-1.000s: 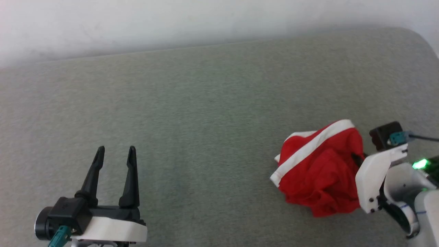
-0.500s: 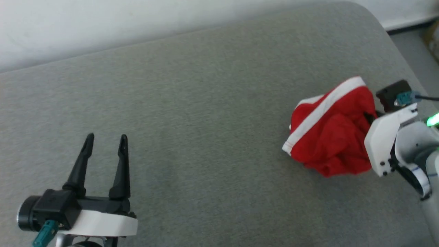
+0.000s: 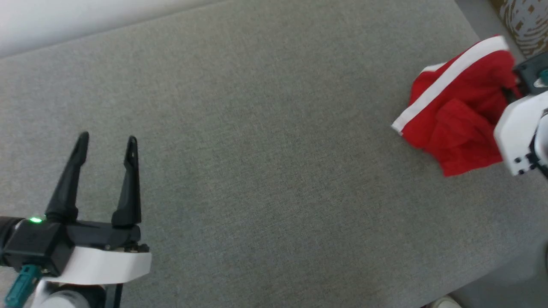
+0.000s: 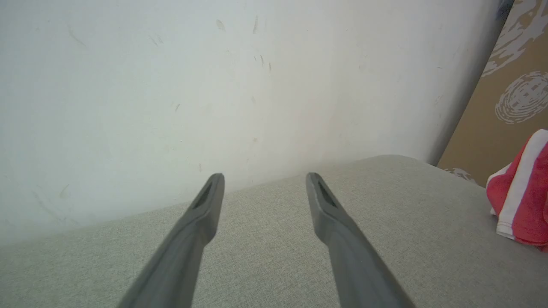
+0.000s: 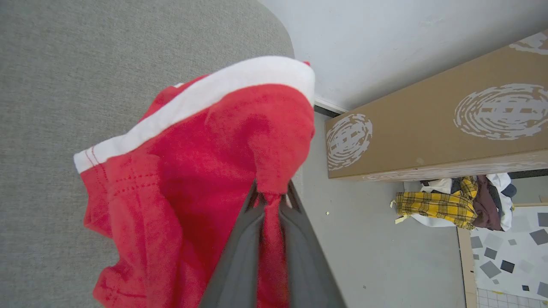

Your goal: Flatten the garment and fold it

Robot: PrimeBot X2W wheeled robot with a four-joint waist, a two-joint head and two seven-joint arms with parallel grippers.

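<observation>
The garment is a bunched red bundle with a white stripe, hanging at the right edge of the grey table. My right gripper is shut on a pinch of its red cloth, and the rest droops from that grip. In the head view the right wrist's white housing sits just right of the bundle. Far off at the lower left, my left gripper stands open with nothing between its fingers. The garment's edge shows at the right of the left wrist view.
A white wall runs along the table's far side. Past the table's rounded right corner, a brown cardboard box with white prints stands on the floor. A pile of clothes, one yellow plaid, lies beyond it.
The whole head view has shifted, so the camera has moved. The right gripper still holds the bunched garment, which now sits higher and further right in the picture. The left gripper stays open.
</observation>
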